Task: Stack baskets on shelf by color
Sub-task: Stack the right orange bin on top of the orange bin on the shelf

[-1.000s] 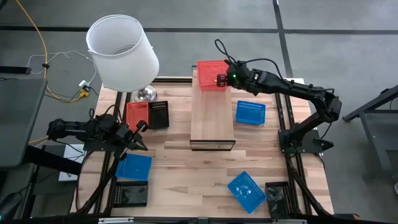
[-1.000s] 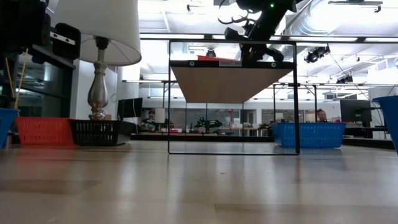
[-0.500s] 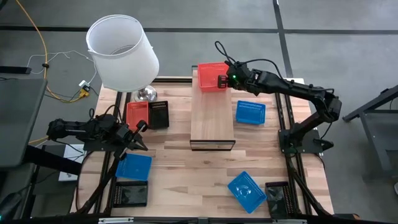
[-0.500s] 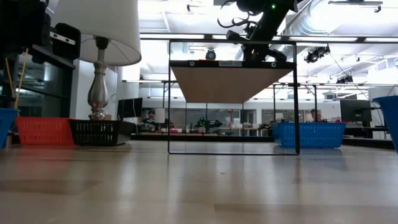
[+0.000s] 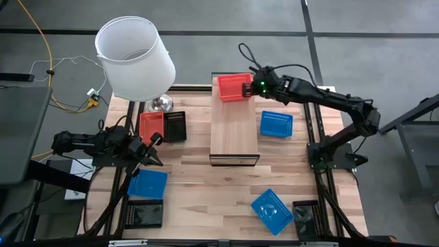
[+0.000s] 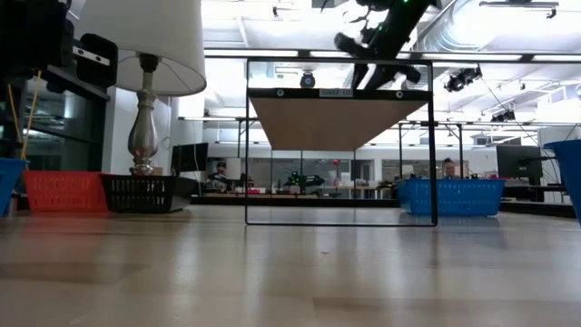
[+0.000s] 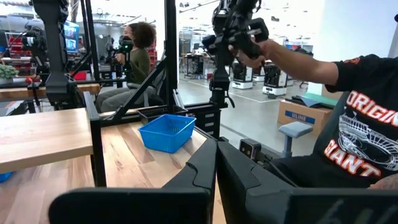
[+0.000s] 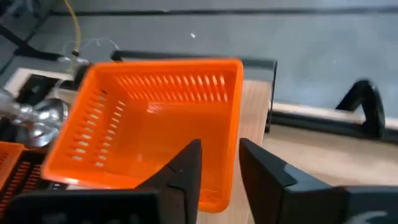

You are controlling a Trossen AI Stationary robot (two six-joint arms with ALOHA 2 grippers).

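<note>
A red basket [image 5: 232,86] [image 8: 155,124] sits slightly askew on the far end of the shelf [image 5: 234,134] [image 6: 338,118]. My right gripper [image 5: 248,88] [image 8: 221,168] is at the basket's right wall, open. One finger stands inside the basket and the other outside that wall. My left gripper [image 5: 156,147] [image 7: 216,163] rests shut at the table's left side, pointing level, with nothing in it. My right gripper straddles the red basket's right wall near its near corner [image 8: 225,180], slanting down from the table's right. A gap shows beside the inner finger [image 8: 186,171]. Whether the outer finger [image 8: 261,174] touches the wall, I cannot tell. The basket's bottom lies on the shelf.
A red basket [image 5: 151,125] and a black one [image 5: 175,126] stand left of the shelf, and a blue one [image 5: 276,124] right of it. Blue baskets [image 5: 147,184] [image 5: 272,210] and black ones [image 5: 144,214] [image 5: 305,218] lie near the front. A lamp [image 5: 134,58] stands far left. A person [image 7: 348,124] stands beyond the table.
The red basket has settled lower on the shelf's far end and turned a little askew. Its red edge no longer shows above the shelf top in the low view. My right gripper has stayed at the basket's right wall.
</note>
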